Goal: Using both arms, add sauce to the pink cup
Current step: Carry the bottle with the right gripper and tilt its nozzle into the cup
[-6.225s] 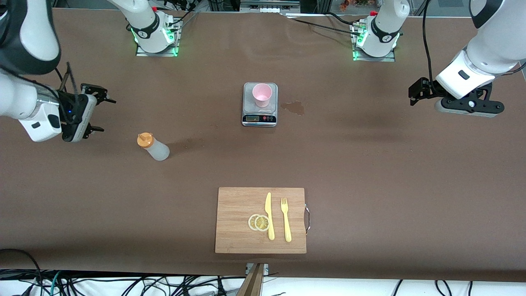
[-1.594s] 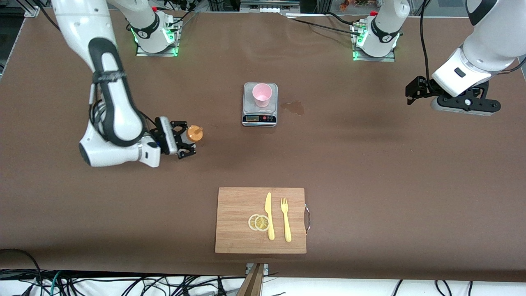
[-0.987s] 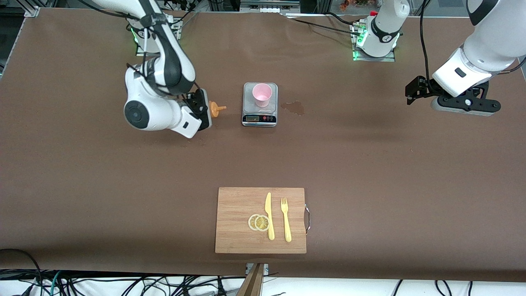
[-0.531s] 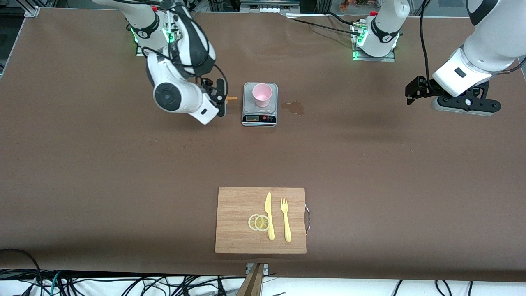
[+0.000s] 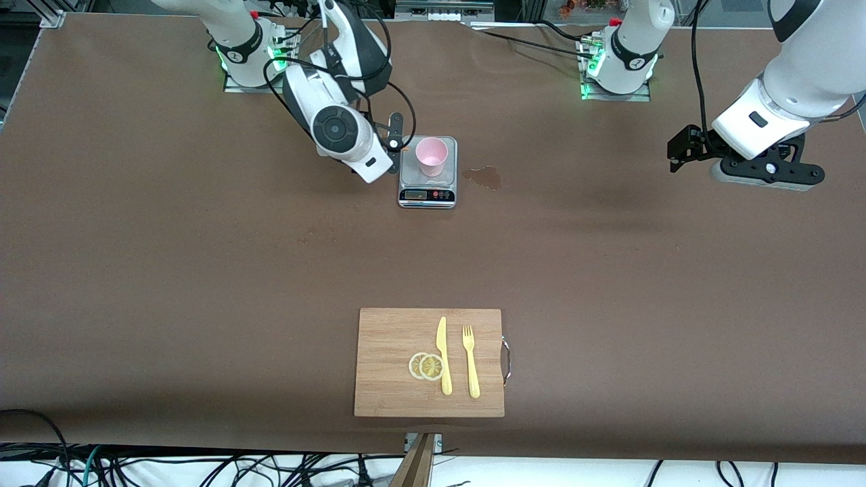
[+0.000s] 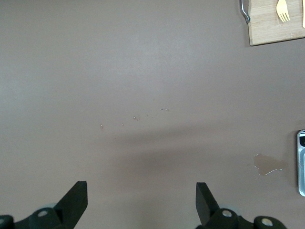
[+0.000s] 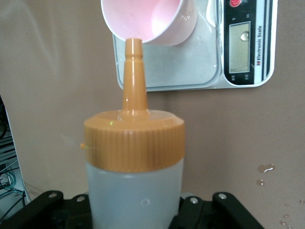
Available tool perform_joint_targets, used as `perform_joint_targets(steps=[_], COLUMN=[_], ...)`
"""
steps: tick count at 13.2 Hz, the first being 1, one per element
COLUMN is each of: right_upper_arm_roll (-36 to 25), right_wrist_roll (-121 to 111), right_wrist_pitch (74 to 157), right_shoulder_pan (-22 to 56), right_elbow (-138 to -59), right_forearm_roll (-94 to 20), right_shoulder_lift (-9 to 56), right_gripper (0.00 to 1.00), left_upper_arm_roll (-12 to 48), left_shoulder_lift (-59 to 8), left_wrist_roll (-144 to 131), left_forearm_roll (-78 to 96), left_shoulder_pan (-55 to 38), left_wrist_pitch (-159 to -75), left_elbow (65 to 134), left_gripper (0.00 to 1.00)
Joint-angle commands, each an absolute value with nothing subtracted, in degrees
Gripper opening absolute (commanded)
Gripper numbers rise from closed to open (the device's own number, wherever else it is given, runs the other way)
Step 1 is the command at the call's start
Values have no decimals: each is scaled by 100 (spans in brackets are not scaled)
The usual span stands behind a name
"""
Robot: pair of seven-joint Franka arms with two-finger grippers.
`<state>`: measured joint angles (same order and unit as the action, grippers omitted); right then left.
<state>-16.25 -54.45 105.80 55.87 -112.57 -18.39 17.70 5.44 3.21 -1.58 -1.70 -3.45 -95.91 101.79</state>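
Observation:
The pink cup (image 5: 431,154) stands upright on a small kitchen scale (image 5: 427,194) midway between the arms' bases. My right gripper (image 5: 394,138) is shut on the sauce bottle (image 7: 135,191) and holds it tipped on its side beside the scale. The arm hides most of the bottle in the front view. In the right wrist view the orange nozzle (image 7: 133,71) points at the cup (image 7: 157,21), its tip at the cup's rim. My left gripper (image 5: 680,150) waits open and empty over the left arm's end of the table, as the left wrist view (image 6: 141,200) shows.
A wooden cutting board (image 5: 385,385) lies near the front camera with a yellow knife (image 5: 443,355), a yellow fork (image 5: 470,362) and lemon slices (image 5: 426,366). A wet stain (image 5: 484,176) is on the table beside the scale, toward the left arm's end.
My right arm took the bottle from the table at its own end, carried it to the scale and tipped it toward the cup. The left arm has not moved.

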Motion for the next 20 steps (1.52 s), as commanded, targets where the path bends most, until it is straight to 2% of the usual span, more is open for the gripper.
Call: perform_joint_targets(steps=[1,6,20], right_upper_arm_roll=[-1565,-1310,-1292], right_wrist_roll=[-5212,-4738,-4228], right_wrist_pitch=[10582,10556,10099], right_shoulder_pan=[5625,5713,6021], right_elbow=[-11356,-11101,-10345], right_forearm_roll=[-1688,-1170,-370], right_shoulder_lift=[1652,1810,2294], right_gripper=[10,10,10], left_upper_arm_roll=[536,545,519], left_shoulder_lift=[334,334,325], left_wrist_roll=[-123,-123,-114], left_forearm_roll=[-35,-26,-26], left_shoulder_pan=[-316,-316,-299], left_wrist_pitch=[-9501,-9492,-9475], left_elbow=[10116,10116,10116], left_gripper=[100,100,100])
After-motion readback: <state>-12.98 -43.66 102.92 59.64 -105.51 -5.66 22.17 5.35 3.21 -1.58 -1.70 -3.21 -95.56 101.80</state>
